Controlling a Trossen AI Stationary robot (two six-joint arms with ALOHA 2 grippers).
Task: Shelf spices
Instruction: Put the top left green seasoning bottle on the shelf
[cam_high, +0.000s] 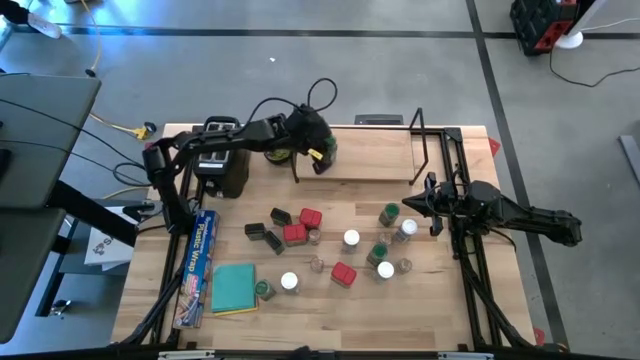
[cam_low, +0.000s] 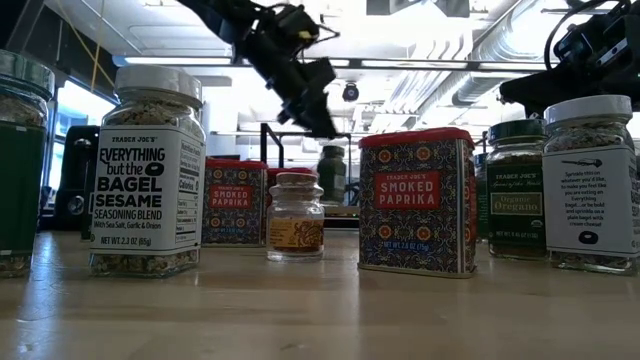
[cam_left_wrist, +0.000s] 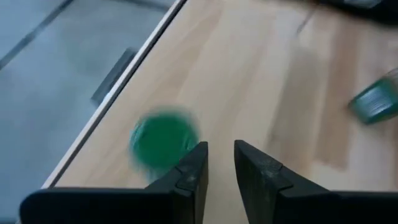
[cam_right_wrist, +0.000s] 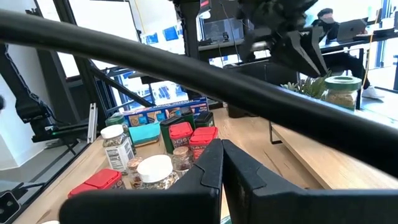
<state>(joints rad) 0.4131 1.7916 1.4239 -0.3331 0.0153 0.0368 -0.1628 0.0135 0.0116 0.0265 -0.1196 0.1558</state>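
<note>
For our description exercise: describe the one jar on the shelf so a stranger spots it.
Find the light-wood shelf at the table's back. At its left end, under the left gripper, stands a green-lidded jar. It alone is shelved; the other spices stand on the tabletop.

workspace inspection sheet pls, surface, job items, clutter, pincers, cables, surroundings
surface: light-wood table, mostly bare on its right part.
job's things: one green-lidded jar stands on the shelf near its left end; red tins, dark tins, white-lidded jars and green-lidded ones are scattered on the table in front of the shelf.
clutter: black toaster, teal pad, long plastic-wrap box, small plant.
grippers: left pincer is above the shelf beside the green-lidded jar, holding nothing; right pincer shut, empty, at the table's right.
cables: black loops over the left arm; a yellow-plug lead on the floor.
surroundings: grey floor, a person at a desk.
</note>
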